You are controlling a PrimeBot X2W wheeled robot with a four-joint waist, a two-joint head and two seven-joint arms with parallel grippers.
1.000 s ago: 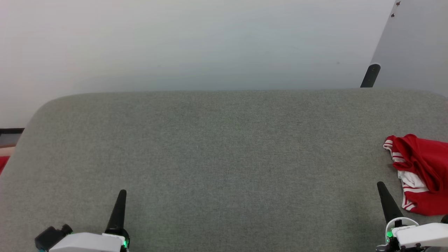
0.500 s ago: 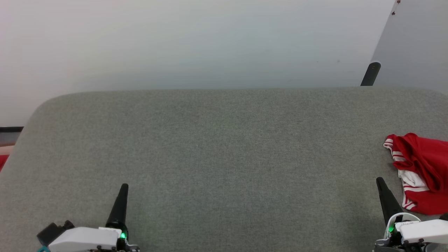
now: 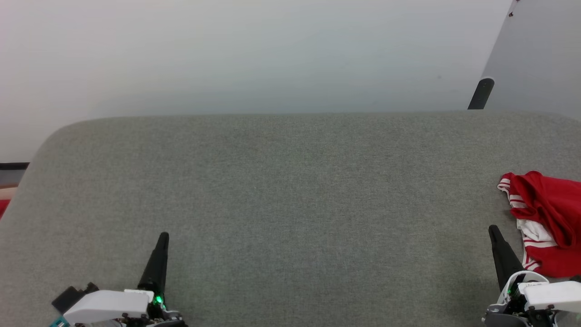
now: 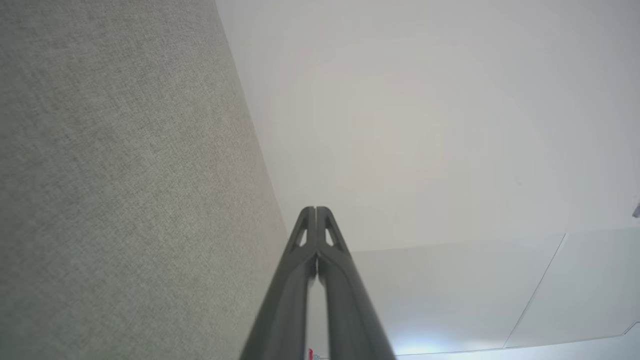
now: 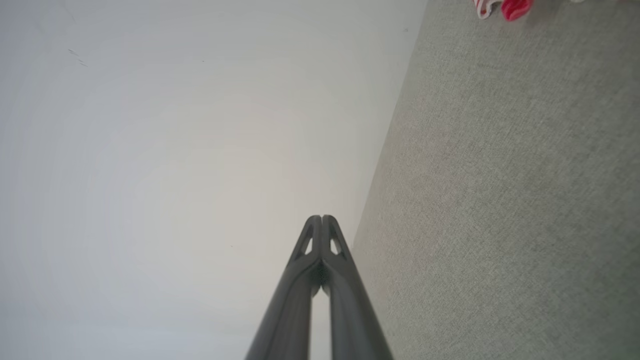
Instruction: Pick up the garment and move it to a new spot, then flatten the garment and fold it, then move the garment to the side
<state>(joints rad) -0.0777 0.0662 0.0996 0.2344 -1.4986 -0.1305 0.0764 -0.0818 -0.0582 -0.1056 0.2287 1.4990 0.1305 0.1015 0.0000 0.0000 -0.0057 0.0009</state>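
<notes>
Your left gripper [image 3: 161, 238] sits at the near left of the grey surface [image 3: 290, 181], fingers pressed together and empty, well apart from the garment [image 3: 547, 213]. Your right gripper [image 3: 493, 230], also closed on nothing, is nearer. The garment lies crumpled just to its right, at the surface's right edge, and its visible part runs roughly front to back.

The garment [image 3: 547, 218] is lying at the table's [image 3: 290, 181] right edge. The right gripper [image 3: 492, 228] is sitting just beside it, nearer the robot, and the left gripper [image 3: 163, 235] is sitting well apart at the near left.
</notes>
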